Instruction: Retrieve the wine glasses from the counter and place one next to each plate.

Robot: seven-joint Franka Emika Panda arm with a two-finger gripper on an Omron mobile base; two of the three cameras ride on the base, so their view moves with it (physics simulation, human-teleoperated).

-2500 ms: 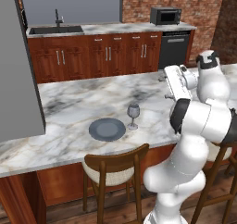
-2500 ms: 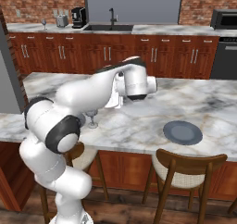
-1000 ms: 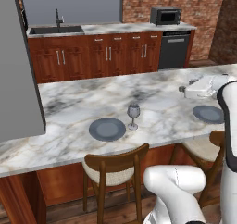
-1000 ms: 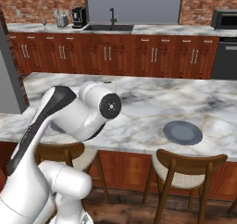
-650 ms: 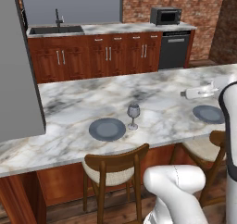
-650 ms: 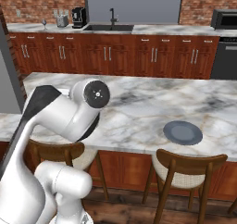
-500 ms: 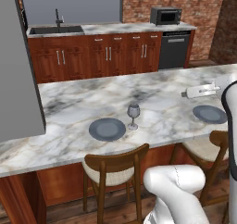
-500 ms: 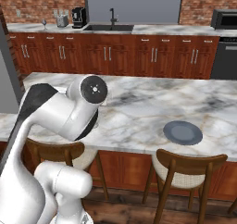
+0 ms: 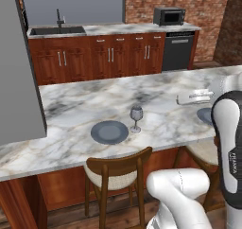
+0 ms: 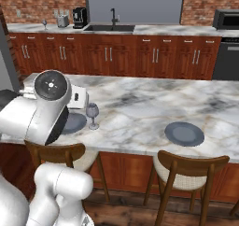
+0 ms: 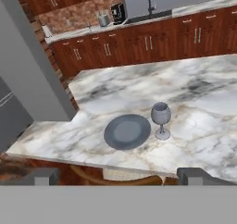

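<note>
On the marble island [image 9: 71, 105], going left to right in the left base view, a blue-grey plate [image 9: 109, 131] lies near the front edge and a wine glass [image 9: 136, 117] stands upright just beside it at its 3 o'clock, apart from the rim. Further right a second plate [image 9: 206, 115] peeks out from behind my forearm, with no glass next to it. My gripper [image 11: 118, 176] looks down on the first pair from above the chairs: its two dark fingertips [image 11: 194, 174] stand wide apart at the bottom of the hand view, with nothing between them. There the plate [image 11: 127, 131] sits at about 12 o'clock from my fingers and the glass [image 11: 160, 119] at roughly 1 o'clock, foot flat on the marble.

In the right base view the same glass [image 10: 93, 114] stands just right of my hand, and the second plate [image 10: 184, 133] lies well to its right at 3 o'clock. On the back counter [image 10: 154, 30], at the far left by the coffee machine [image 10: 80, 17], a small stemmed shape [image 10: 45, 23] may be the other glass; it is too small to tell
</note>
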